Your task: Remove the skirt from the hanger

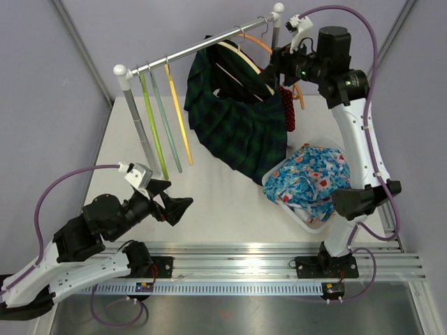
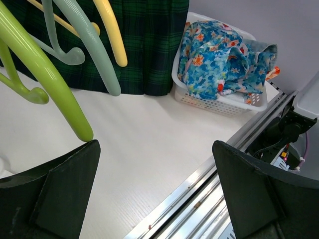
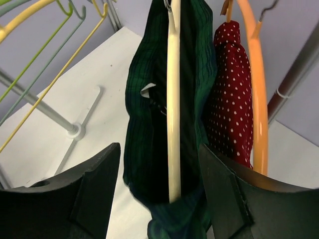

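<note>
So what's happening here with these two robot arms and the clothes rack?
The right arm is up at the rack, its right gripper open with the jaws either side of the green plaid skirt and the cream hanger it hangs on. The skirt is not off yet. The left gripper is open too, well above the table, holding nothing. A basket of floral clothes sits beside the skirt.

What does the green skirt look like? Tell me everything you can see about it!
The skirt is dark green cloth with thin dark checks and pleats. It hangs, bunched and lopsided, on a cream hanger on the silver rail. A red dotted cloth touches its side. Its lower edge droops beside the white basket. The right claw is open around it.
</note>
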